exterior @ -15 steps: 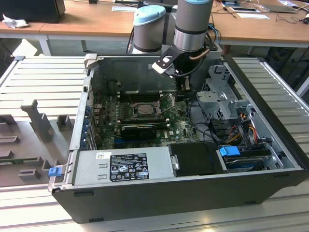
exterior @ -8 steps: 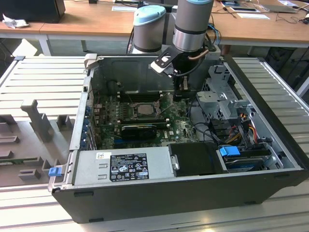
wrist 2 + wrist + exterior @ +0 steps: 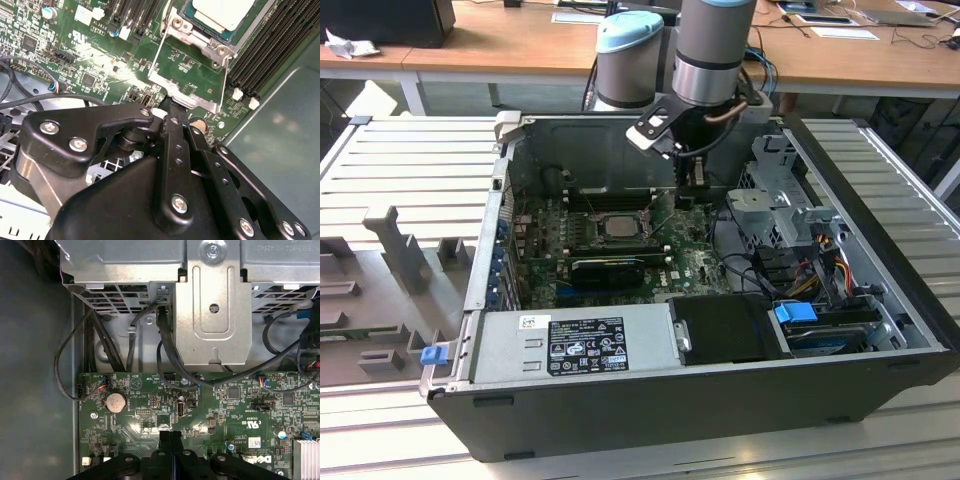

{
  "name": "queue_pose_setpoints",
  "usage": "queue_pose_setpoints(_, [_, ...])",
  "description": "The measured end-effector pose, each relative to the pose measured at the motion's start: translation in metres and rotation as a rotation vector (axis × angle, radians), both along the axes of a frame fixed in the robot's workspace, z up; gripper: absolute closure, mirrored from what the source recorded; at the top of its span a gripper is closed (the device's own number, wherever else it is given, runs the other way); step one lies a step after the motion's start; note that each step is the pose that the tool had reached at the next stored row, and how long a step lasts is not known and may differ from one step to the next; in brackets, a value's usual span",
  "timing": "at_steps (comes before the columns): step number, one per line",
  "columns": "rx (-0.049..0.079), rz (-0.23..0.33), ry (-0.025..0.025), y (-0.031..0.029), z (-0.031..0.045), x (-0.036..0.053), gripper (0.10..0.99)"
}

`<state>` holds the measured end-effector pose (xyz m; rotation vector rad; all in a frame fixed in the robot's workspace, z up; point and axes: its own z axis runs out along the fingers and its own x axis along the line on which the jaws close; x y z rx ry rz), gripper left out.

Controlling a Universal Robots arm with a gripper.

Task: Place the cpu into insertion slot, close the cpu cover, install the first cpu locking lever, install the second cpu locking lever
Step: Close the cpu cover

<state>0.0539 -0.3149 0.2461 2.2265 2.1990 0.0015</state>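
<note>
- Left side first: the cpu (image 3: 618, 226) sits in the insertion slot (image 3: 585, 230) at about eight o'clock from me in the exterior view. It is flat and pale and looks fully seated. I judge it brittle and easy to scratch, so nothing should press on its face.
- The cpu cover (image 3: 192, 97) is swung open off the socket, and I see green board through its square window in the second wrist view. It reads as thin, stiff, light sheet metal on a hinge. The solid bar along its free edge is the place to push or hook. The window isn't, and neither are the springy wire levers running alongside.
- Now me, the gripper (image 3: 170, 105): my jaws are clenched together on nothing. My tip sits right at that free edge bar, but I can't tell whether it's touching or a hair off.
- In the first wrist view my closed tip (image 3: 170, 436) hangs over the motherboard (image 3: 240, 405).
- Over at three o'clock from me in the exterior view, the grey drive cage (image 3: 782, 205) stands close by.
</note>
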Motion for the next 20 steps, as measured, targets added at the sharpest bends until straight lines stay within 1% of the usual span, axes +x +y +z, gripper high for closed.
queue_pose_setpoints(14, [0.000,0.000,0.0000,0.0000,0.0002,-0.0124,0.980])
queue_pose_setpoints(18, [0.000,0.000,0.0000,0.0000,0.0002,-0.0171,0.980])
queue_pose_setpoints(20, [0.000,0.000,0.0000,0.0000,0.0002,-0.0208,0.980])
